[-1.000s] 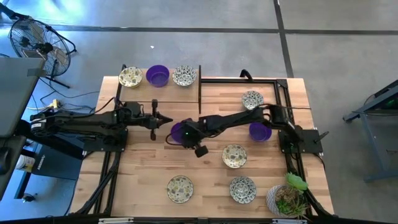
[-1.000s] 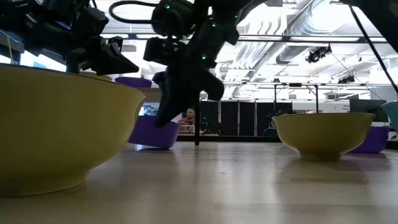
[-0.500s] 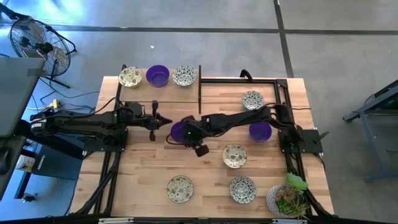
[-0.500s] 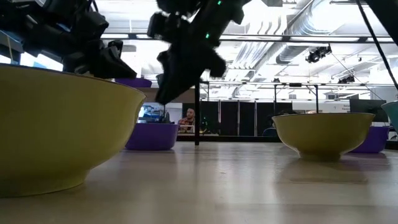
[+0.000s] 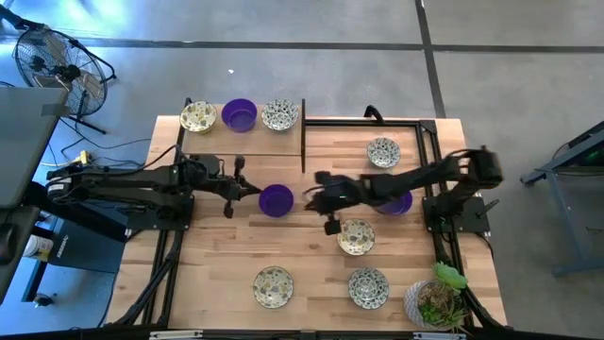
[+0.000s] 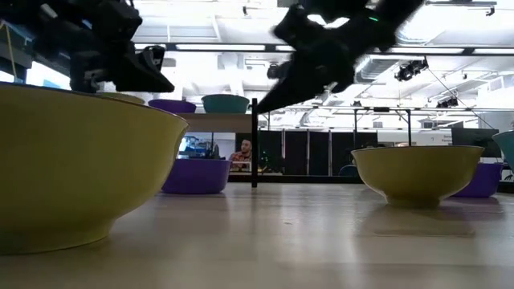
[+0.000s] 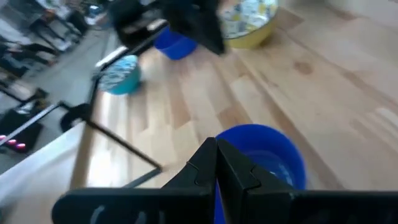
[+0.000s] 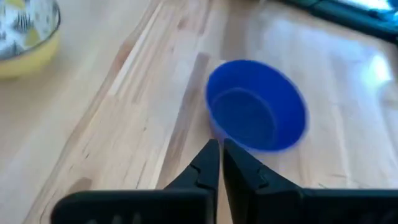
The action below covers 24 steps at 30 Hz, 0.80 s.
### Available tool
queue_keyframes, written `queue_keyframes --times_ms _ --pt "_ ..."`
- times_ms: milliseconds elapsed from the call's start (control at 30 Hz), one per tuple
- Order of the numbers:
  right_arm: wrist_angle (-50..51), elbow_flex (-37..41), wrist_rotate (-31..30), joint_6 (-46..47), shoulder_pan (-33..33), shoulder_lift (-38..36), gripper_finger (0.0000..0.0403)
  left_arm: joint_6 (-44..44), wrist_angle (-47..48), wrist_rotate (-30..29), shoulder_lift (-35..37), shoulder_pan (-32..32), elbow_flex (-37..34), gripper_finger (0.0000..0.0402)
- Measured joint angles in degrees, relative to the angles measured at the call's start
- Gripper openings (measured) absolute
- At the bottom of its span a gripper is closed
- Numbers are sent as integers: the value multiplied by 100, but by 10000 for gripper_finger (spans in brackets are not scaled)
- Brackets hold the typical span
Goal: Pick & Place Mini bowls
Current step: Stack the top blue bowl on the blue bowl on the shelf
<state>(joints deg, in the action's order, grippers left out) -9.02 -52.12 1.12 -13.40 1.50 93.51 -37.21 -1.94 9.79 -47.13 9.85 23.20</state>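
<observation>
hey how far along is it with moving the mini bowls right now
Three bowls sit on the raised shelf at the table's far edge. A purple bowl stands alone mid-table; the right gripper is shut and empty beside it, and the left gripper, also shut, points at it. A second purple bowl and four patterned bowls remain on the table.

A bowl sits mid-table between the left gripper and right gripper; three bowls line the far-left shelf, while a plant occupies the near-right corner.
</observation>
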Motion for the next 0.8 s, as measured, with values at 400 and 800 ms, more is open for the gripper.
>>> queue_keyframes --times_ms 400,800 --pt "-3108 2800 -817 445 -1 -1660 3 198 2145 -987 -1546 -1100 1715 14" --pt "-3394 3331 -937 547 0 -2015 1 788 3606 -1468 -3392 -1674 3004 117"
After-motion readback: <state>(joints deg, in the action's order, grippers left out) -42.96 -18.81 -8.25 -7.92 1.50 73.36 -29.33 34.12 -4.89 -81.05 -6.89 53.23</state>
